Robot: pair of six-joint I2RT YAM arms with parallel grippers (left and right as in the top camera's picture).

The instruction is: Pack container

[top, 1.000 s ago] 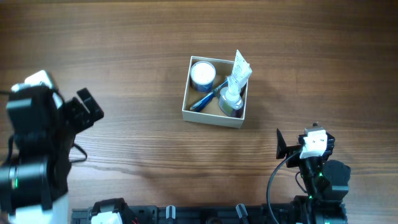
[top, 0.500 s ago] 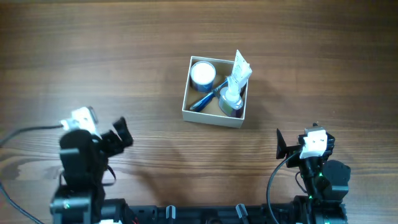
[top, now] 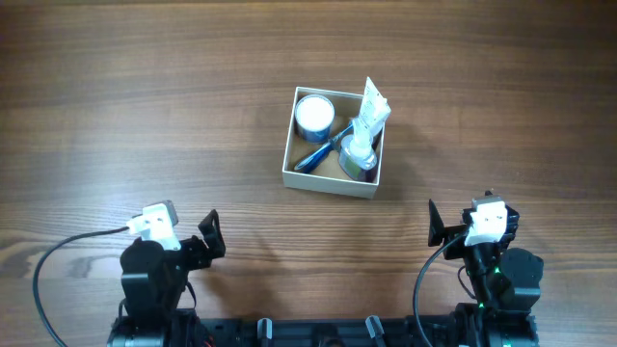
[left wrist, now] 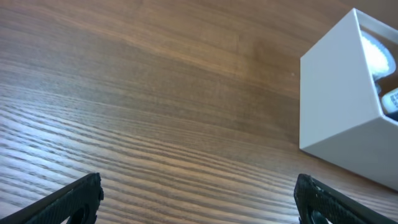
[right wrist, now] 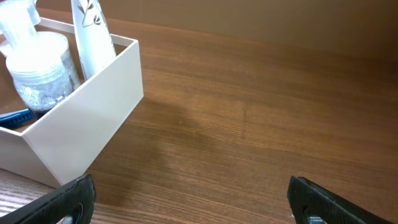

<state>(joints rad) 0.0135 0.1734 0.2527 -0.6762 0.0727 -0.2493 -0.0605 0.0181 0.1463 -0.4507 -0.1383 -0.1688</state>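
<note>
The container [top: 328,179], a square shallow box with white walls and a brown inside, stands at the table's middle. It holds a round blue-and-white jar [top: 314,115], a blue pen [top: 316,153], a clear glittery bottle [top: 357,151] and a white tube [top: 373,103]. It also shows in the left wrist view [left wrist: 336,106] and the right wrist view [right wrist: 81,124]. My left gripper [left wrist: 198,198] is open and empty, low at the front left [top: 210,236]. My right gripper [right wrist: 191,198] is open and empty at the front right [top: 434,225].
The wooden table [top: 145,96] runs all round the box. A black cable [top: 58,253] loops beside the left arm. A black rail [top: 318,333] runs along the front edge between the two arm bases.
My left arm has drawn back from the left side to the front edge and lowered. The right arm and the box have not moved.
</note>
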